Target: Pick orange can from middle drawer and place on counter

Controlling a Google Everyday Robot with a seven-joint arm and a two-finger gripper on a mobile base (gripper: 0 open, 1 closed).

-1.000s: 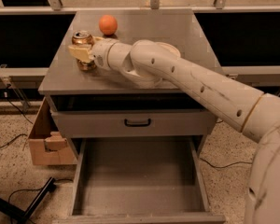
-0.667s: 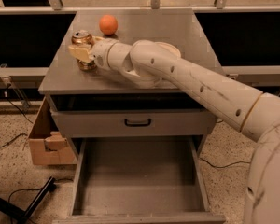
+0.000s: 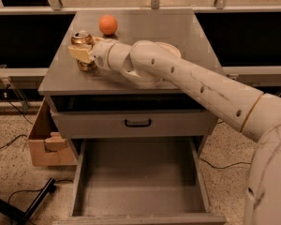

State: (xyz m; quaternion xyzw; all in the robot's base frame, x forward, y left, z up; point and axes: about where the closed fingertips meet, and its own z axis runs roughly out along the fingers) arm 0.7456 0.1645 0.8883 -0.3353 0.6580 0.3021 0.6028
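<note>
The orange can (image 3: pixel 81 37) stands upright on the left part of the counter (image 3: pixel 178 29), its silver top showing. My gripper (image 3: pixel 83 54) reaches in from the right, and its cream fingers (image 3: pixel 78 52) are opening around the can's body. The can's base rests on or just above the counter top. The middle drawer (image 3: pixel 138 179) is pulled open at the bottom, with its bare grey floor showing and nothing in it.
A round orange fruit (image 3: pixel 108 25) lies on the counter behind the can. A white bowl (image 3: pixel 172 49) is mostly hidden behind my arm. Above the open drawer is a shut drawer front with a black handle (image 3: pixel 137 123). A cardboard box (image 3: pixel 46 142) stands on the floor at the left.
</note>
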